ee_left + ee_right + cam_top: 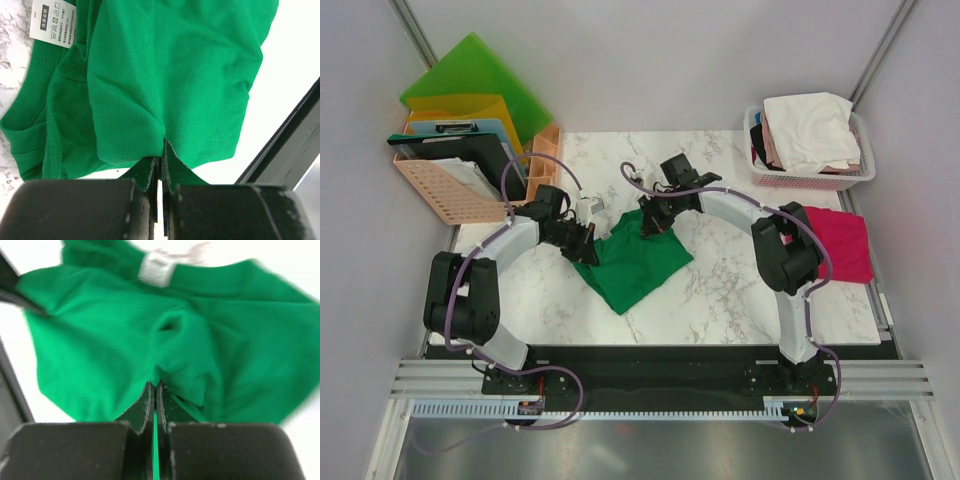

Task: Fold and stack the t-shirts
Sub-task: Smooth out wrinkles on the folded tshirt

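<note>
1. Far left: peach rack (pixel 445 185) stuffed with folders, a green folder (pixel 470 75) leaning up behind it.
2. Left gripper (pixel 585 242) (pixel 160 162): jaws pressed together on a pinch of the green tee's left edge. The wrist view shows cloth wedged between the fingers.
3. Green tee (pixel 638 262) (pixel 175 75) (pixel 100 340): mid-table on the marble table (pixel 740 290), bunched, with its far side caught between both grippers. The rest spreads toward the near edge. White care label (pixel 52 20) (pixel 157 267) sits at the collar.
4. Right gripper (pixel 652 222) (pixel 155 390): clamped tight on a fold at the tee's far right side, green cloth between the fingers.
5. Magenta tee (pixel 840 243): lies flat at the table's right edge, well apart from the green one.
6. Far right corner: basket (pixel 810 180) with a white tee (pixel 810 128) heaped on top and pale pink cloth (pixel 772 145) under it.
</note>
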Motion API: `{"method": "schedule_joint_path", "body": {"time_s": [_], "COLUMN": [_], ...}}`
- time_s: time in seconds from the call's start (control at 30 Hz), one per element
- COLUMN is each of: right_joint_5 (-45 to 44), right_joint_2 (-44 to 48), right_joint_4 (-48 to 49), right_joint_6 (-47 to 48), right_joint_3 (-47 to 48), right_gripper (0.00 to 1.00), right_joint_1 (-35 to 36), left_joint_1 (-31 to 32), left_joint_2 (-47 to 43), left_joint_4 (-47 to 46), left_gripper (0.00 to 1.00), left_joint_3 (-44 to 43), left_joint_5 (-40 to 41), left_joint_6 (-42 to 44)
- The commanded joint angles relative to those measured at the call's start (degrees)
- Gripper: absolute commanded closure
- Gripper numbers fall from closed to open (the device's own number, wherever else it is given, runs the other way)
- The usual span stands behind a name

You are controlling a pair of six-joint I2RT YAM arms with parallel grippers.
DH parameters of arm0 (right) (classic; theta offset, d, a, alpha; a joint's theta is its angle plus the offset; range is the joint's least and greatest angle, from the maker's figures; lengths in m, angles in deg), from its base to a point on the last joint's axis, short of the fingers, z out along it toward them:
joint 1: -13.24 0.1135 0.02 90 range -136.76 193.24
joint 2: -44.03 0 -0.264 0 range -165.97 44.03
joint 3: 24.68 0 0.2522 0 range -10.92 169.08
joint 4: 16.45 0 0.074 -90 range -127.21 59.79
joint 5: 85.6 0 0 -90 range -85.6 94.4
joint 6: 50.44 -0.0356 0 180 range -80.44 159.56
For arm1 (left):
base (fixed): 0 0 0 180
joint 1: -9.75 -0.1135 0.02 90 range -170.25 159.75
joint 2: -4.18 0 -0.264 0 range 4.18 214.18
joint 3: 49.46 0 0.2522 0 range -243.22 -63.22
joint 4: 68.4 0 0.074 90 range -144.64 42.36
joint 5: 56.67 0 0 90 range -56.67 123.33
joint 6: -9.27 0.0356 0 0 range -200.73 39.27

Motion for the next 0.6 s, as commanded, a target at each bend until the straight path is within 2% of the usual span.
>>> {"method": "schedule_joint_path", "body": {"time_s": [0.0,0.1,0.17,0.2,0.27,0.33,0.57], "right_joint_5": [6.34,9.24,11.97,12.67,12.68,11.63,5.56], "right_joint_2": [4.64,7.54,8.25,8.34,8.17,9.47,19.4], "right_joint_4": [-3.14,-3.5,-3.93,-5.07,-7.44,-10.17,-7.72], "right_joint_6": [1.53,0.84,0.92,2.22,4.77,8.46,9.36], "right_joint_3": [-2.77,-7.78,-10.51,-11.14,-11.5,-11.76,-12.56], "right_gripper": [1.0,1.0,0.84,0.81,0.53,0.38,0.23], "right_joint_1": [3.48,6.56,7.44,8.14,8.67,8.59,4.9], "left_joint_1": [-0.13,-0.13,-0.13,-0.13,-0.13,-0.21,-0.13], "left_joint_2": [0.88,1.06,1.67,1.85,2.47,2.47,1.5], "left_joint_4": [0.6,0.6,0.6,0.69,0.69,0.6,0.6], "left_gripper": [0.98,0.98,0.98,0.98,0.98,0.98,0.98], "left_joint_3": [-0.42,-0.68,-1.12,-1.3,-1.65,-1.82,-0.77], "left_joint_5": [-0.47,-0.46,-0.38,-0.38,-0.29,-0.2,0.06], "left_joint_6": [1.59,1.59,1.5,1.5,1.41,1.41,1.68]}}
